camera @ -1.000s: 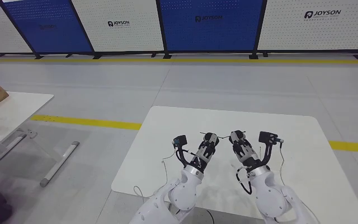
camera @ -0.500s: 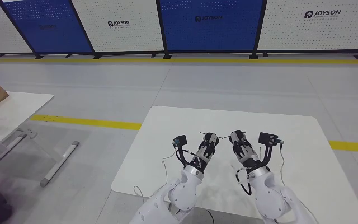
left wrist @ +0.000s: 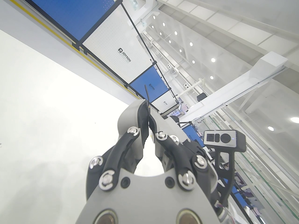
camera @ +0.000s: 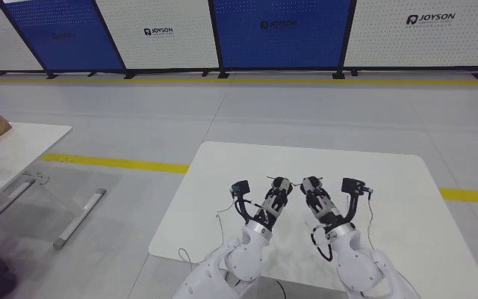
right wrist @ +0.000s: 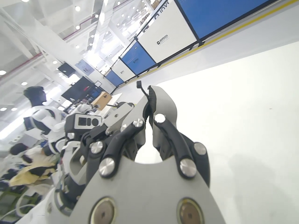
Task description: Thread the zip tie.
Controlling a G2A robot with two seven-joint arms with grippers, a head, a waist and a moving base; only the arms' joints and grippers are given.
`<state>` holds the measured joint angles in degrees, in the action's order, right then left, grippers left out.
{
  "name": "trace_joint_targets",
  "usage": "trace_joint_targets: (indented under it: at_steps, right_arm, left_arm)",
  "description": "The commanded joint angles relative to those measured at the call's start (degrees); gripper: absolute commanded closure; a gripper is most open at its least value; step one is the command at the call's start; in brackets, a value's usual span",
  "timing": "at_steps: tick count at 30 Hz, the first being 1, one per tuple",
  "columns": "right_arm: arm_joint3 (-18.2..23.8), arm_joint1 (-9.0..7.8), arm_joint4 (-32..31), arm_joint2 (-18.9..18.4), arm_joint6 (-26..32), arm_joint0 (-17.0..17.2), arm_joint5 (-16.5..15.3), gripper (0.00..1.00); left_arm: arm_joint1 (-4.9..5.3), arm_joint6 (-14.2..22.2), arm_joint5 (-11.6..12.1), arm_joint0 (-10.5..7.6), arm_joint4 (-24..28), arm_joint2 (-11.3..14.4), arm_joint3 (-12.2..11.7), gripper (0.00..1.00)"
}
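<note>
The black zip tie is held by both grippers above the white table (camera: 224,179). My left gripper (left wrist: 148,108) is shut on its thin pointed tail (left wrist: 146,93), which sticks out past the fingertips. My right gripper (right wrist: 149,94) is shut on the other end, where the small square head (right wrist: 139,84) pokes out on a short stretch of strap. In the top view the left gripper (camera: 281,185) and right gripper (camera: 308,185) stand close together, tips nearly side by side, near the table's middle. The strap between the two grips shows as a short thin dark line.
The white tabletop (right wrist: 233,89) spreads bare around both arms. A second white table (camera: 30,146) stands at the far left across the floor. Blue and white panels (camera: 284,30) line the back.
My right gripper has shifted slightly left, a little closer to the left gripper. The left arm has stayed put.
</note>
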<state>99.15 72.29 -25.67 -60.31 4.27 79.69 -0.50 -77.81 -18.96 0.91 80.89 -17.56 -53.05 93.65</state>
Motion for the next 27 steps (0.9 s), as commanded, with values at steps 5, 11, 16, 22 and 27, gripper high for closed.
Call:
trace_joint_targets:
  at_steps: [5,11,16,22,27]
  right_arm:
    - [-2.9,0.38,1.0,-0.3,-0.6,-1.2,-0.6,1.00]
    - [-3.8,0.68,1.5,-0.5,-0.6,-1.5,-1.6,1.00]
    - [-2.9,0.63,1.1,-1.2,0.0,-0.6,-2.5,0.78]
    - [-1.8,0.56,0.1,-2.2,-0.6,0.8,-3.4,0.56]
    - [-0.7,0.47,-1.3,-3.0,-1.3,2.1,-4.3,0.55]
  left_arm:
    - [0.00,0.0,0.0,0.00,0.0,0.0,0.0,1.00]
    - [0.00,0.0,0.0,0.00,0.0,0.0,0.0,1.00]
    - [0.00,0.0,0.0,0.00,0.0,0.0,0.0,1.00]
    - [0.00,0.0,0.0,0.00,0.0,0.0,0.0,1.00]
    - [0.00,0.0,0.0,0.00,0.0,0.0,0.0,1.00]
